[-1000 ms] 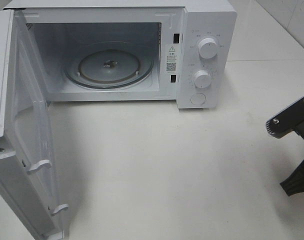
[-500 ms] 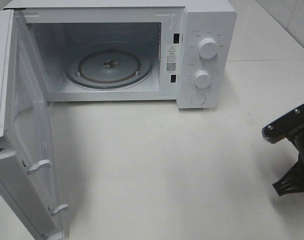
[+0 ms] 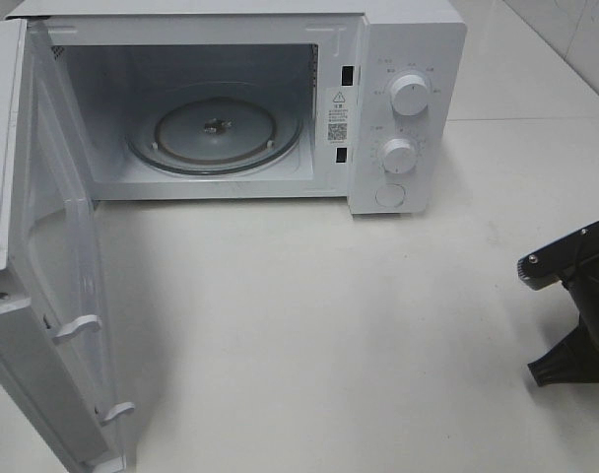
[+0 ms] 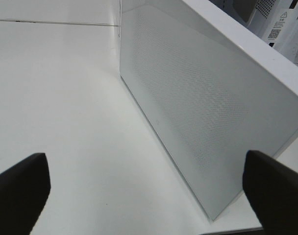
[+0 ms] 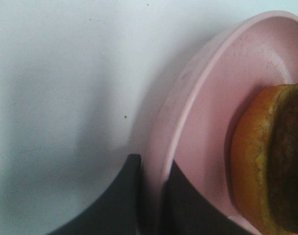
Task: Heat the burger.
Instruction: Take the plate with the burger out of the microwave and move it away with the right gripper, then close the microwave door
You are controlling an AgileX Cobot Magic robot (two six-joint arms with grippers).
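My right gripper has its two dark fingers on either side of the rim of the pink plate, one finger outside and one inside, so I judge it is pinching the rim; the gap between them looks filled by the plate edge. I hold the plate and not the food because the burger lies on this plate, near the fingers but not touching them, and the plate gives a thin, firm edge to grasp. In the high view only the black body of this arm shows, at the right edge of the table, and plate and burger are out of that picture.

My left gripper is wide open and holds nothing, beside the outer face of the microwave door.

The microwave stands at the back with the door swung fully open and the glass turntable bare. Between plate and cavity I see only free table surface.
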